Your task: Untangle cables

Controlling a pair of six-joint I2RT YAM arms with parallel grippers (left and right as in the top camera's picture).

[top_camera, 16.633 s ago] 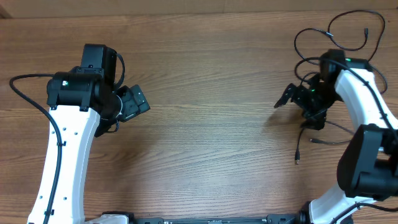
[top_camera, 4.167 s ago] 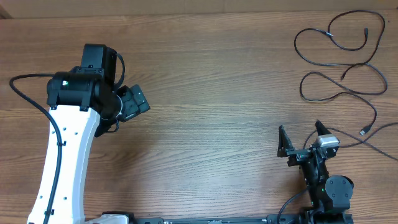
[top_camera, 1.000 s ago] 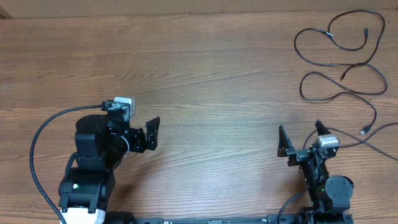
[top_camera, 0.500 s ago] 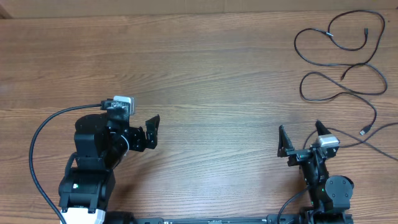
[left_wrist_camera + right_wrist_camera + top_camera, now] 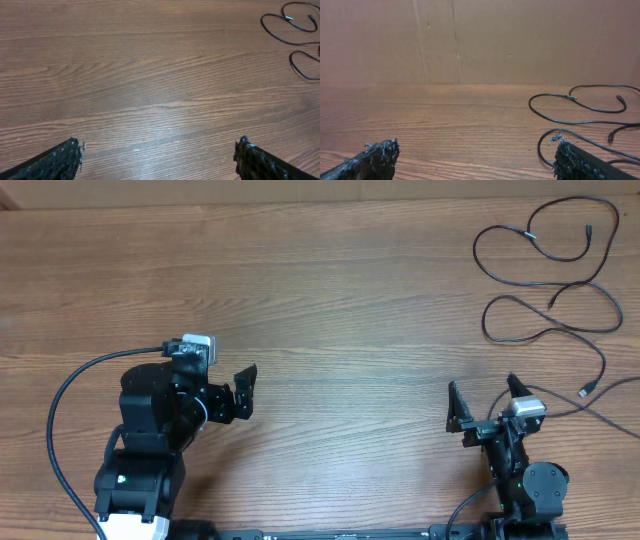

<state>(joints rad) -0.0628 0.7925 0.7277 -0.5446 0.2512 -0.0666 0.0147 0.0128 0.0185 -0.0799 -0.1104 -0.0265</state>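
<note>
The cables [image 5: 545, 280] lie loose on the wooden table at the far right, thin black cords spread in separate open loops with small plugs at their ends. One end [image 5: 586, 390] reaches down past my right gripper [image 5: 483, 395], which stands open and empty near the front edge, just short of the loops. In the right wrist view the cables [image 5: 560, 112] curve ahead and to the right of the open gripper [image 5: 476, 147]. My left gripper [image 5: 238, 392] is open and empty at front left, far from them. From the left wrist the cables [image 5: 280, 20] show at top right, the gripper [image 5: 159, 147] over bare wood.
A brown cardboard wall [image 5: 470, 40] closes off the table's far side. The left arm's thick black cable [image 5: 70, 395] arcs out to the left of its base. Bare wooden tabletop [image 5: 350, 310] spans the space between the two arms.
Only the left arm moved slightly in the last second. Earlier the right gripper was among the cables at far right and the left arm reached out; both have drawn back to the front edge.
</note>
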